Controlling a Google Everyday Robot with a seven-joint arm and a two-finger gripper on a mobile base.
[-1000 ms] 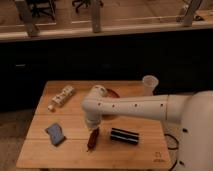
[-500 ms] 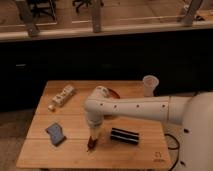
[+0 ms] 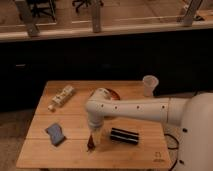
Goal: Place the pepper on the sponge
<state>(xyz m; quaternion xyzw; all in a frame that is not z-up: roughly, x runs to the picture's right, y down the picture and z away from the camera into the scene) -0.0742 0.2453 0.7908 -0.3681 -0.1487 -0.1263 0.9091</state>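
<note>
The pepper [image 3: 91,145], small and dark red, shows at the front middle of the wooden table [image 3: 45,155], right at the tip of my gripper [image 3: 92,139]. The gripper points straight down onto it from the white arm reaching in from the right. The pepper rests on the table, but I cannot tell whether it is held. The sponge [image 3: 56,134], a flat blue-grey pad, lies on the table to the left of the gripper, well apart from it.
A black ribbed block [image 3: 124,136] lies just right of the gripper. An orange-brown bowl [image 3: 114,93] sits behind the arm, partly hidden. A white cup [image 3: 150,85] stands at the back right; a pale packet [image 3: 61,97] lies at the back left.
The gripper has sunk slightly toward the table over the pepper. The sponge and the other objects have not moved.
</note>
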